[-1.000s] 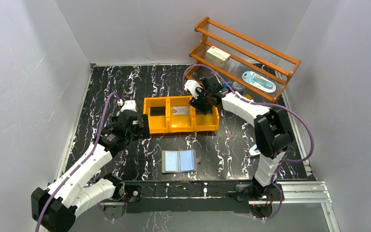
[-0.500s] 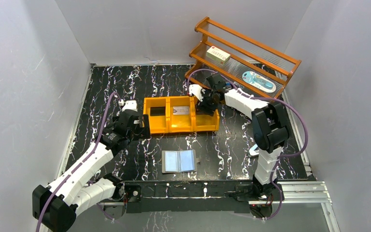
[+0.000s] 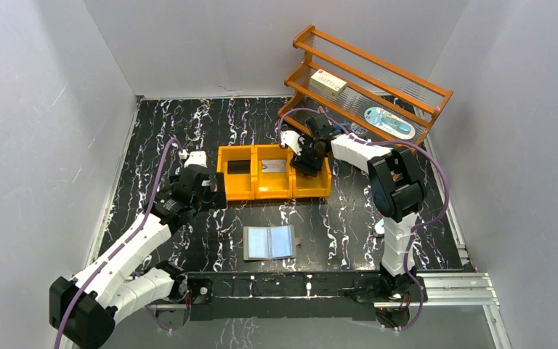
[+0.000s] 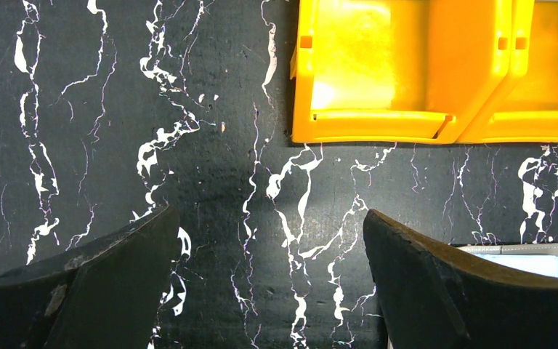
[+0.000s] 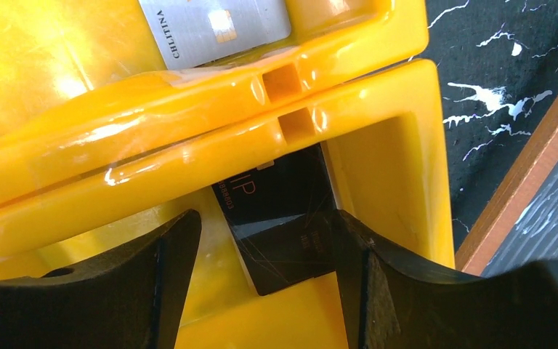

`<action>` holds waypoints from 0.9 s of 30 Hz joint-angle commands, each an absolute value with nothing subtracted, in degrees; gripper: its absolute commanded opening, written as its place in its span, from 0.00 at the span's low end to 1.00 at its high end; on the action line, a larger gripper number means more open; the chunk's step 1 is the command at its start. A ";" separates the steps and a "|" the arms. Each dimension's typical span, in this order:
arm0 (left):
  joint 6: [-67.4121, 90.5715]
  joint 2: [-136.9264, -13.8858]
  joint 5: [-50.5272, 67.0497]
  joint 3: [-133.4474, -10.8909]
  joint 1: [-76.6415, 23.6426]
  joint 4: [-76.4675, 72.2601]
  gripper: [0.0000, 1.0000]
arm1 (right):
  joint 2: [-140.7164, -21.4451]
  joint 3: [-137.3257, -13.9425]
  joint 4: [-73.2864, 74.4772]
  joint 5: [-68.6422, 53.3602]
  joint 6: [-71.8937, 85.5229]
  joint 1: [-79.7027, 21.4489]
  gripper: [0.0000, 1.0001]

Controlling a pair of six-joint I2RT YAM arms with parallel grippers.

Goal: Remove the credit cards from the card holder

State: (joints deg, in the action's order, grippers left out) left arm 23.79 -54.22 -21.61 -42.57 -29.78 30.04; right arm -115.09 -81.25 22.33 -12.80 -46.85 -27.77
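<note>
Card holder (image 3: 269, 242) lies open at near edge of table (image 3: 189, 123), long axis L-R, closer to your wide-open left gripper (image 4: 269, 214); right gripper (image 5: 267, 222), jaws apart, hangs over black card (image 5: 280, 243) in bin (image 3: 276, 192).

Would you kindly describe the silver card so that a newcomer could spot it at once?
Find the orange three-compartment bin mid-table. Its middle compartment holds the silver card. Unlike it, the left card and the right card are black.
</note>
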 commanded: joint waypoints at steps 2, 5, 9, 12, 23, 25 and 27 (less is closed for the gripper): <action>23.64 -54.27 -21.82 -42.91 -29.56 30.41 0.98 | -117.29 -82.97 22.97 -13.64 -47.24 -27.62 0.75; 23.64 -54.40 -21.63 -42.90 -29.62 30.41 0.98 | -117.83 -82.18 25.93 -13.81 -46.27 -27.86 0.71; 23.56 -54.66 -21.38 -43.01 -29.57 30.33 0.98 | -118.05 -80.05 28.05 -16.06 -45.31 -28.02 0.66; 23.49 -54.91 -21.03 -43.05 -29.61 30.40 0.98 | -118.77 -79.85 30.26 -17.88 -43.92 -28.01 0.61; 23.38 -55.55 -20.40 -43.18 -29.59 30.38 0.98 | -115.57 -79.66 31.72 -23.89 -39.70 -28.04 0.44; 23.38 -55.57 -20.32 -43.23 -29.62 30.39 0.98 | -114.92 -79.36 32.72 -24.74 -39.31 -28.03 0.42; 23.31 -55.64 -20.26 -43.23 -29.62 30.41 0.98 | -113.76 -78.94 33.22 -25.24 -39.17 -27.98 0.42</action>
